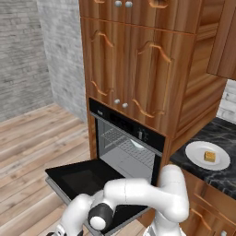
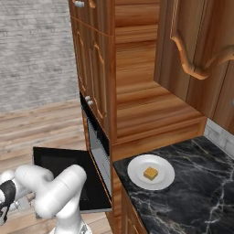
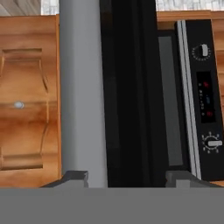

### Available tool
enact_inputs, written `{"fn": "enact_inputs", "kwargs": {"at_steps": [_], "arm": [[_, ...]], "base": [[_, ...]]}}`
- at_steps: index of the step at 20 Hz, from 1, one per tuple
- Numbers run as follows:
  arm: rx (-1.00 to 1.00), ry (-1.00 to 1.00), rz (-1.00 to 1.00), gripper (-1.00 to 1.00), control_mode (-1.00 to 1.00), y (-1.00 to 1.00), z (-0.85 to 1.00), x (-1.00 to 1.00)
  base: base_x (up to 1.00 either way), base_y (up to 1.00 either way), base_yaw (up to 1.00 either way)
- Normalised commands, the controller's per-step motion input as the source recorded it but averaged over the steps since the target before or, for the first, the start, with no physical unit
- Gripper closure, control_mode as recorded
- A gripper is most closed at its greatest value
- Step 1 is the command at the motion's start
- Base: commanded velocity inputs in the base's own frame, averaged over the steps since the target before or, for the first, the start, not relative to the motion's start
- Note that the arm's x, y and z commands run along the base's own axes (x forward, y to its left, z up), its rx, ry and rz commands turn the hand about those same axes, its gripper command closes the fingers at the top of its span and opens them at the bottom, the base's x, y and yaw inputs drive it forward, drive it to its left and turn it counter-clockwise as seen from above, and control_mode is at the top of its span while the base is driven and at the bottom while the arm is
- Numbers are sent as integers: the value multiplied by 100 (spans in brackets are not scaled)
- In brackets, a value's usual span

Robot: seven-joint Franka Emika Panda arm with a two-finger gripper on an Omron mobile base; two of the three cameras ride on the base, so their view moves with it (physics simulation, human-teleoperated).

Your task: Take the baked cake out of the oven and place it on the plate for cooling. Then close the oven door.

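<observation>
The baked cake (image 1: 210,156) (image 2: 151,173) lies on the white plate (image 1: 193,152) (image 2: 137,170), which stands on the black counter to the right of the oven (image 1: 126,150). The oven door (image 1: 83,177) (image 2: 59,160) hangs partly open, tilted up above level. My arm reaches low, down at the door's front edge. In the hand view, my gripper (image 3: 127,178) is right up against that edge. Its two fingertips stand apart, one in front of the silver bar handle (image 3: 83,96) and one on the far side of the black door edge (image 3: 131,96). I cannot tell whether they touch it.
Brown wooden cabinet doors (image 1: 124,69) (image 3: 26,105) rise above the oven. The control panel (image 3: 208,96) with its knobs runs along the oven's top. A wire rack (image 1: 122,140) sits inside. Black marble counter (image 2: 192,196) extends to the right; wood floor (image 1: 27,152) lies to the left.
</observation>
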Motion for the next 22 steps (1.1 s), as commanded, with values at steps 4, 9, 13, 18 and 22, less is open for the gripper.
{"fn": "enact_inputs", "kwargs": {"at_steps": [4,9,13,18,22], "arm": [[2,0,0,-100,-100,0,-33,-16],[5,0,0,-100,-100,6,-34,-30],[1,-3,0,-100,-100,10,-21,-6],[0,-19,-6,-100,-100,0,-1,21],[-5,-24,-10,-100,-100,-4,0,38]], "base": [[0,0,0],[0,0,0],[0,0,0],[0,0,0],[0,0,0]]}}
